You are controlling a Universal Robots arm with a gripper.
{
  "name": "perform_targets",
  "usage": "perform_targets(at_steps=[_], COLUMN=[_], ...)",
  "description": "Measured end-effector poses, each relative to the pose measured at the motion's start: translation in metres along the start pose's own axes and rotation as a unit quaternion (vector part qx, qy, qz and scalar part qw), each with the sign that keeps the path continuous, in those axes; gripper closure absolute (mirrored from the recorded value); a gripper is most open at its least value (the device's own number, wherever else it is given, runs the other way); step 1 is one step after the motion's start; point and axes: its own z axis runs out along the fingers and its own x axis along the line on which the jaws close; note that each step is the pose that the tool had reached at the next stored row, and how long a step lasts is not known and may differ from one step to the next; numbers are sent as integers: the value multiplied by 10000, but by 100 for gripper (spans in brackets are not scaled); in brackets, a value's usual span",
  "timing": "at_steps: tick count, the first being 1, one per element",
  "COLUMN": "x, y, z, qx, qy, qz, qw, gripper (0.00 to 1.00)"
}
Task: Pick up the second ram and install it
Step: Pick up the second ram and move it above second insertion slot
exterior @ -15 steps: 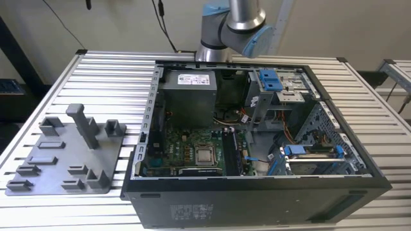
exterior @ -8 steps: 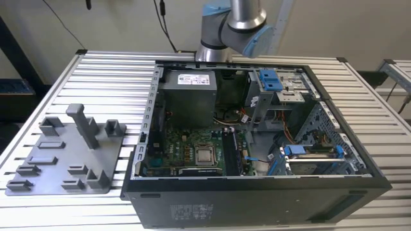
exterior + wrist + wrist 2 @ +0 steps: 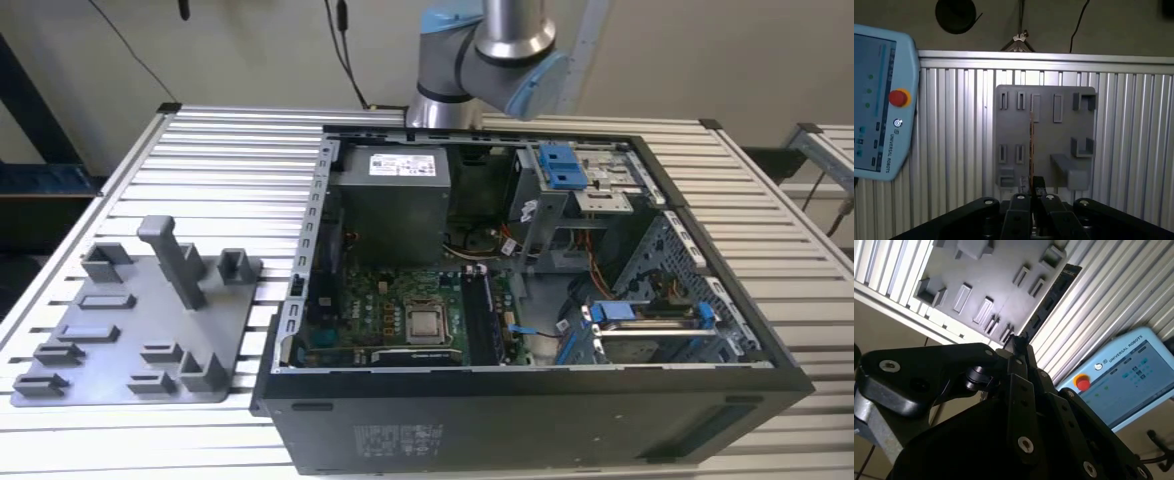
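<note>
Dark navy, the second ram [image 3: 1050, 300] sits clamped in your gripper [image 3: 1016, 341], high above the grey holder tray [image 3: 981, 270]: you're likely mid-carry, and seating it calls for squaring it with the motherboard's memory slots [image 3: 483, 312].

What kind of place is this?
Probably a robot workshop for building computers: a robot arm by an open computer case on a slatted metal table, its pincer holding a memory stick.

1. The second ram [image 3: 1053, 295] has its near end hidden inside the end effector's [image 3: 1016, 340] grip.
2. The pendant [image 3: 876, 100] is cut by the picture's edge.
3. The arm [image 3: 487, 60] is cut off at the exterior view's top.
</note>
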Motion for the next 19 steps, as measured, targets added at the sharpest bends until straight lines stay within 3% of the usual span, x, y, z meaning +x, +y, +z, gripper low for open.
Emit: perform_targets(at_steps=[19], x=[3], y=[-512], z=[6], qx=[-2], qy=[0], qz=[0], qw=[10000], gripper=[86])
